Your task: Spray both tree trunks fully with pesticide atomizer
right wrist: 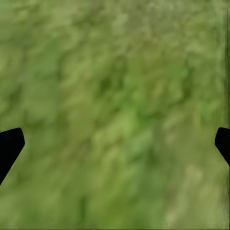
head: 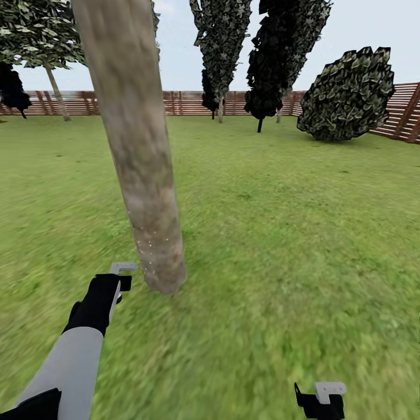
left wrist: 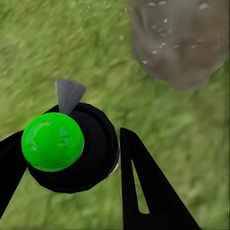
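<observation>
Between our left gripper's [left wrist: 72,163] jaws sits the pesticide atomizer [left wrist: 72,148], a black round body with a glossy green cap and a grey nozzle fanning out ahead of the fingertips; the jaws are closed against its sides, one black finger [left wrist: 143,187] pressed to its flank. Our right gripper [head: 321,399] hangs low and apart from all this, its jaws spread wide over bare lawn [right wrist: 115,115] with nothing between them.

Just beyond the nozzle stands the tree trunk [head: 140,175], a thick mottled grey-tan column leaning slightly; fine pale specks dot its lowest stretch near the left fingertips, while the bark higher up looks bare, so we judge the coverage far from complete. Only this one task trunk is close to us.

The risks, as we judge them: the nozzle seems aimed at the foot of the trunk, so spray may keep landing on one patch or on the grass; the round body could twist in the grip and throw the aim off; the arm may brush the trunk if we raise it carelessly.

Further off lie dark cypress-like trees [head: 221,52], a round bush [head: 347,96] and the slatted wooden fence [head: 186,102].
</observation>
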Robot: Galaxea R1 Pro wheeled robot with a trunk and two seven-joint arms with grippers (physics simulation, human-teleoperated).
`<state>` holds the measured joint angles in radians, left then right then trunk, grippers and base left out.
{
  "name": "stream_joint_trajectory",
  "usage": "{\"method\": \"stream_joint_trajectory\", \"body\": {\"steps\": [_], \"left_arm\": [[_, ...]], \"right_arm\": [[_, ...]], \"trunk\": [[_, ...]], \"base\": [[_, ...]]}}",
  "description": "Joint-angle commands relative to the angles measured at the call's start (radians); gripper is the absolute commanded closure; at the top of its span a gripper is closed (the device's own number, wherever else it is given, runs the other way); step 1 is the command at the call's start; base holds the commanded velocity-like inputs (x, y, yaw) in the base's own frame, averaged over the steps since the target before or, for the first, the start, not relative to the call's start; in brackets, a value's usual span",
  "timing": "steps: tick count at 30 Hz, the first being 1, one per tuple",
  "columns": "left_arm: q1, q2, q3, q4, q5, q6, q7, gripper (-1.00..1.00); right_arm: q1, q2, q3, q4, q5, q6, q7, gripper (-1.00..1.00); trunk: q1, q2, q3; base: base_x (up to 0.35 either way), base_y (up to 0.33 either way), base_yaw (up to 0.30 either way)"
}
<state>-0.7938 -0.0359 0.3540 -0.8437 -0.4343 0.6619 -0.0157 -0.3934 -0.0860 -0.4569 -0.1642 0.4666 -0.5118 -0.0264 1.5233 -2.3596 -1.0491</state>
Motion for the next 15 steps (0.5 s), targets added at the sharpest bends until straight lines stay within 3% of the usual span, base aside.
{"method": "stream_joint_trajectory", "body": {"steps": [1,6,15], "left_arm": [[-0.001,-0.001,0.003,-0.002,-0.003,0.004,-0.001,1.0],[-0.001,-0.001,0.002,-0.002,-0.003,0.005,-0.001,1.0],[-0.001,0.001,0.002,-0.002,-0.003,0.005,-0.001,1.0]], "right_arm": [[-0.001,0.0,-0.006,0.002,0.011,-0.004,-0.003,-1.0],[-0.001,0.0,-0.006,0.002,0.011,-0.004,-0.003,-1.0],[-0.001,0.0,-0.006,0.003,0.011,-0.004,-0.003,-1.0]], "trunk": [[0.0,0.0,-0.001],[0.0,0.0,-0.001],[0.0,0.0,-0.001]], "base": [[0.139,-0.261,0.006],[0.121,-0.261,0.032],[0.094,-0.264,0.261]]}}
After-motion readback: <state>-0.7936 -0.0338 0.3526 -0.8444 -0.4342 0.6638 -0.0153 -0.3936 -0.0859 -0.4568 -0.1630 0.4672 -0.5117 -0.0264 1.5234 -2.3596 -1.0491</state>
